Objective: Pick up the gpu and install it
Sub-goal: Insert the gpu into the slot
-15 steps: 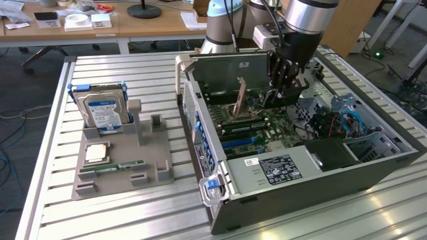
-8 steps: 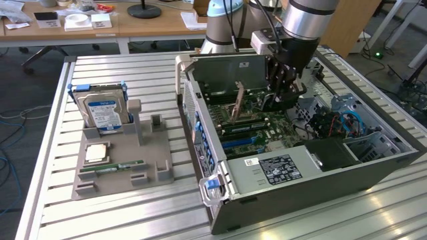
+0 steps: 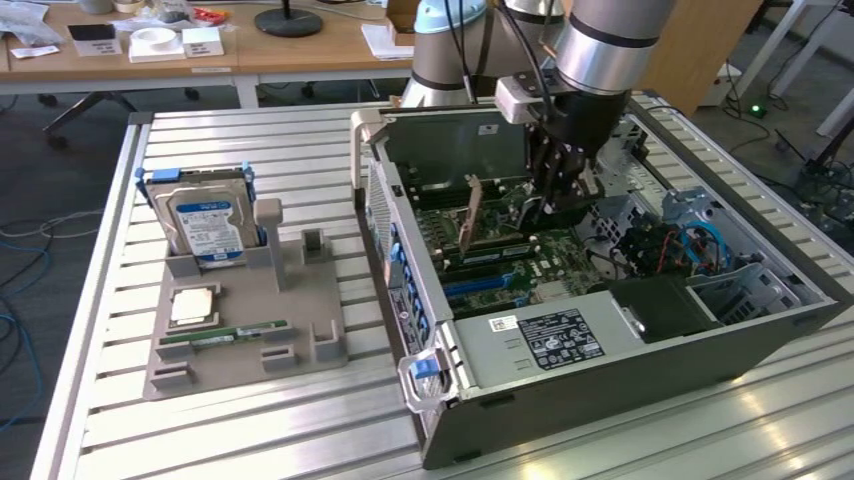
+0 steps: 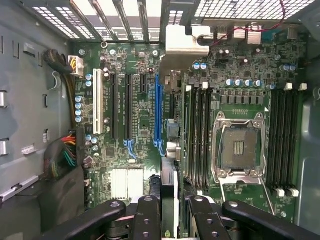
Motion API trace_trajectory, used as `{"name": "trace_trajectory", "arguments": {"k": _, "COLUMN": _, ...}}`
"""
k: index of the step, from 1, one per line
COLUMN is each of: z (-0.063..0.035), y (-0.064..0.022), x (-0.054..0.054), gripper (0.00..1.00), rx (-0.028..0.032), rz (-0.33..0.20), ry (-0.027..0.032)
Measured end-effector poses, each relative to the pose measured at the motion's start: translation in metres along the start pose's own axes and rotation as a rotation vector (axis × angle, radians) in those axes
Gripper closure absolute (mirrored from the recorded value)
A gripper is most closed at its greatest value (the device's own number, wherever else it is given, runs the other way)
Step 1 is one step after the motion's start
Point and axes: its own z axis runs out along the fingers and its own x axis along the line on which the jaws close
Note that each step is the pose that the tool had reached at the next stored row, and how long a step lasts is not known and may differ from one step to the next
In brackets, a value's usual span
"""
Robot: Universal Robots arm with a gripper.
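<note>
**Graphics card on edge inside open PC.** The gpu (image 3: 470, 215), a thin flat expansion card with a narrow metal bracket at one end, stands upright over the expansion slots of the green motherboard (image 4: 140, 150). The board sits in a grey desktop computer case (image 3: 601, 400) that lies open on its side on the slatted aluminium tabletop (image 3: 267, 150). The arm's black gripper (image 3: 550, 205) hangs low inside the case, with its fingers on either side of the card. Its jaws are clenched on the card.

Well apart, toward the exterior view's left, a grey plastic holder (image 3: 314, 300) carries three other parts:
- a silver blue-labelled hard drive (image 3: 207, 220)
- a narrow green memory stick (image 3: 240, 333)
- a square metal processor chip (image 3: 194, 305)

The card appears light and stiff, and probably fragile: a bare circuit board that would not tolerate bending or a hard knock. Its smooth flat faces could slip in a loose grip. The safest hold looks to be across the two faces near the top edge, clear of the contact strip along the bottom and of any raised components. Held that way the card stays vertical, and any downward force would run straight into the slot.
</note>
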Motion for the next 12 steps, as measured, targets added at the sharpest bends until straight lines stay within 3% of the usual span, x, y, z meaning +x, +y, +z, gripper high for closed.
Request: {"name": "trace_trajectory", "arguments": {"k": 12, "z": 0.0051, "y": 0.0034, "x": 0.0023, "gripper": 0.73, "rx": -0.0001, "rz": 0.000, "ry": -0.0008}}
